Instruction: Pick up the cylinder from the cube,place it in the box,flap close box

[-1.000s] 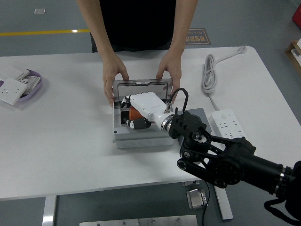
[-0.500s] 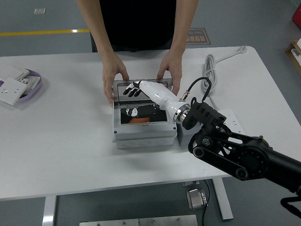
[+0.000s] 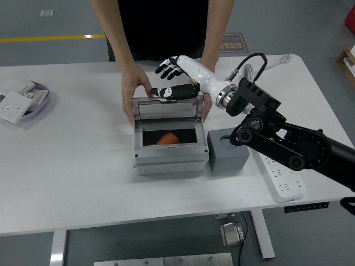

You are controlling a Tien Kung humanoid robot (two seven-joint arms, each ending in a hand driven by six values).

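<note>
An orange cylinder [image 3: 166,138] lies inside the grey box [image 3: 169,162] at the table's middle. The box's clear lid [image 3: 166,112] stands upright at its far side. My right hand [image 3: 173,80] is open, raised above and behind the lid's top edge, fingers spread, thumb near the lid's rim, holding nothing. A grey cube [image 3: 227,151] sits just right of the box, with nothing on top. A person's two hands [image 3: 135,88] rest on the far corners of the box, steadying it. My left arm is out of view.
A white power strip [image 3: 277,160] with its coiled cable [image 3: 247,83] lies on the right of the table. A purple tray [image 3: 25,100] with white sockets sits at the far left. The person stands close behind the box.
My right hand let go of the orange cylinder inside the box, then rose out and back to behind the lid. The cylinder now lies in the box and the cube is uncovered.
</note>
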